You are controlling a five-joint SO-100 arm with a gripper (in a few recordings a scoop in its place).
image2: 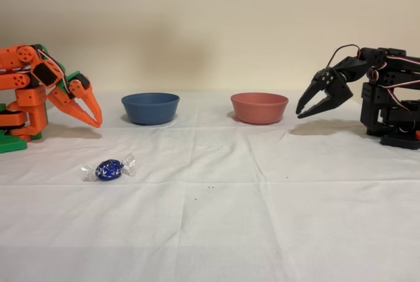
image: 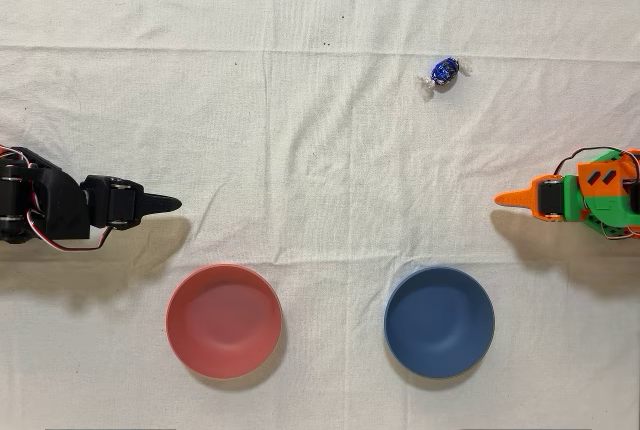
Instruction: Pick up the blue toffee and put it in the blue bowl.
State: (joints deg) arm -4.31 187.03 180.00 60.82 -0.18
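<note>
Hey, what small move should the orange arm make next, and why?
Probably swing the gripper toward the blue toffee and open over it: the toffee lies loose on the cloth, apart from the gripper, and the blue bowl holds nothing yet.

There is one small candy in shiny dark-blue foil with twisted silvery ends, lying alone on the cloth, well apart from the orange two-finger pincer. There are two round, shallow matte bowls: one dark-blue bowl, the nearer to the pincer, and one pink-red bowl, farther from it, beyond the blue one. There are two small jointed arms: one orange arm with green parts that carries the pincer, and one idle black arm facing it across the table. One creased white cloth lies under everything.
</note>
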